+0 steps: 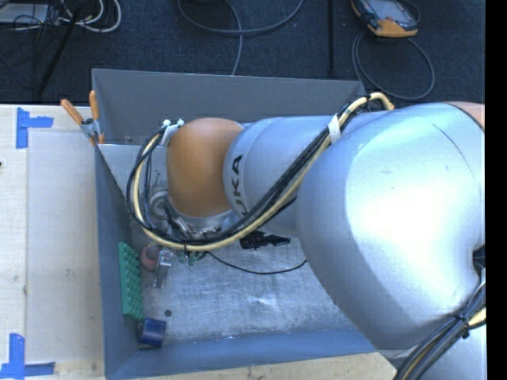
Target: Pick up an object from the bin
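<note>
Where arm (380, 212) hangs low at left of bin (222, 101), gripper (162, 266) near green ridged strip (129, 283), perhaps touching; cannot tell grip state.

Dark blue carpeted floor (142, 42) carries looping grey and white cables (240, 54) and two orange-edged devices (386, 14)

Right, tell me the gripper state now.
The gripper: open or closed cannot be told. It sits low at the left side of the grey metal bin, beside the flat green studded block.
</note>
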